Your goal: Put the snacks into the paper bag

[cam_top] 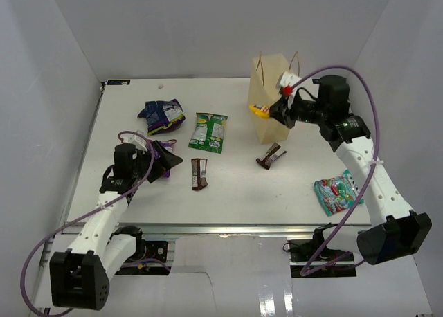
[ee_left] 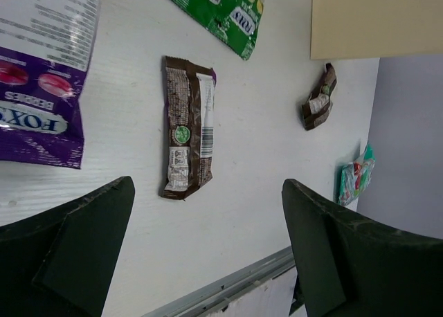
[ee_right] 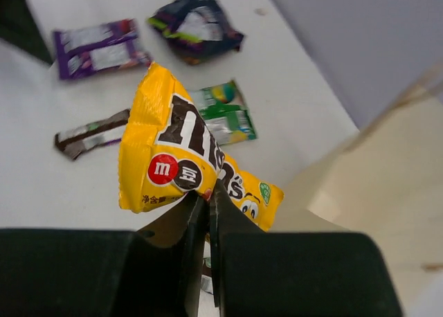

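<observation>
The right fingers [ee_right: 190, 255] are pinched tight on the yellow M&M's pack [ee_right: 173, 161], held aloft just beside the paper bag [cam_top: 270, 82], outside its wall. The left fingers [ee_left: 76, 248] gape wide, empty, above the counter [ee_left: 263, 165]. A brown chocolate bar [ee_left: 188, 137] lies just beyond their tips, with bare counter around it.

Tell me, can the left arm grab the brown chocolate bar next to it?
Probably yes. The left end effector is open, the chocolate bar lies flat on the table just ahead of it, and nothing sits between them.
</observation>
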Robot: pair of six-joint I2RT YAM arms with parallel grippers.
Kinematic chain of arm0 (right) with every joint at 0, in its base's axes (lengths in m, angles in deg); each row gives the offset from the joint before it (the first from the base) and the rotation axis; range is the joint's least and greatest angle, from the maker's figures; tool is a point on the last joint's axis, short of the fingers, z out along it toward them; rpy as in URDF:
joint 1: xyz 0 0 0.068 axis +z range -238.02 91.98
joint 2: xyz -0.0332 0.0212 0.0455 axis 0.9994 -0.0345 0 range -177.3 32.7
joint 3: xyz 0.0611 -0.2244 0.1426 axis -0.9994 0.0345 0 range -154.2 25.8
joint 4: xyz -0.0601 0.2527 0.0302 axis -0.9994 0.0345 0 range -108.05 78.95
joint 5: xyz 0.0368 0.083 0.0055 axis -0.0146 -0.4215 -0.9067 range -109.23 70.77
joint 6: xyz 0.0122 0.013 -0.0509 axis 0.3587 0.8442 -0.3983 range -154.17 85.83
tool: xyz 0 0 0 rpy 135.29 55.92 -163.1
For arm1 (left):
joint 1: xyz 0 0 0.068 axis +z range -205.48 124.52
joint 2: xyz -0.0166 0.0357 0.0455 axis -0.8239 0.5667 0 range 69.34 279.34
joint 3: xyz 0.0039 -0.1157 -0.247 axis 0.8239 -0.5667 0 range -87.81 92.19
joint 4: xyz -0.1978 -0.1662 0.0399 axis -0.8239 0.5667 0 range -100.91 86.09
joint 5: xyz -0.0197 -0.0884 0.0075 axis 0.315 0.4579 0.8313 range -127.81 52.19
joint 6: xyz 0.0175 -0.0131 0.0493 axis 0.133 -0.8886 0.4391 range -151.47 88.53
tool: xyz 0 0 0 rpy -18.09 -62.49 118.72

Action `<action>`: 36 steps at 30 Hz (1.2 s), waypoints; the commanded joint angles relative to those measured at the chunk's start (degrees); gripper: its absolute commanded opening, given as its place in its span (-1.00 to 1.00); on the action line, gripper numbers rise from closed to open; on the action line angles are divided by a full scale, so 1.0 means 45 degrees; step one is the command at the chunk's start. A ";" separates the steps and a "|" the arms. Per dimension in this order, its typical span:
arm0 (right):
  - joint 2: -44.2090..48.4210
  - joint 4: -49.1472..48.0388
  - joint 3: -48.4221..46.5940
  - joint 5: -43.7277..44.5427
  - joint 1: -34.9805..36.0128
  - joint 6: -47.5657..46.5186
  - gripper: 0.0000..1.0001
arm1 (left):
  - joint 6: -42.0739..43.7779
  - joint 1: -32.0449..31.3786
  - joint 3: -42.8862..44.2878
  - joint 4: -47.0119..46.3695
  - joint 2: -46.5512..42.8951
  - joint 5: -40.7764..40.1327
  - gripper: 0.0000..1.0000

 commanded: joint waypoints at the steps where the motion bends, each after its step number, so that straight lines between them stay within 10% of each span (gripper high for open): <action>1: -0.0178 -0.2405 -0.1264 0.2319 -0.0786 0.5411 -0.85 | 0.0075 -0.0995 0.0495 -0.0903 0.1031 0.0110 0.96; 13: -0.3713 -0.4028 -0.4489 0.7291 -0.1178 0.9167 -0.80 | -0.0021 -0.4611 0.2682 0.0109 0.4919 -0.4029 0.57; 19: -0.3852 -0.4223 -0.3690 0.6959 -0.1217 0.9032 0.03 | -0.0178 -0.5626 0.3600 0.1575 0.6189 -0.6510 0.39; 23: -0.2975 -0.4321 -0.3144 0.5211 -0.1237 0.7961 0.58 | -0.0003 -0.6192 0.4303 0.2084 0.7338 -0.7312 0.31; 31: -0.0320 -0.3794 -0.0235 0.0593 -0.1373 0.4286 0.70 | 0.0251 -0.7189 0.5749 0.3079 0.9274 -0.8230 0.26; 36: 0.0834 -0.3618 0.1524 0.0143 -0.1510 0.3525 0.71 | 0.0251 -0.7697 0.6901 0.4367 1.0603 -0.9148 -0.10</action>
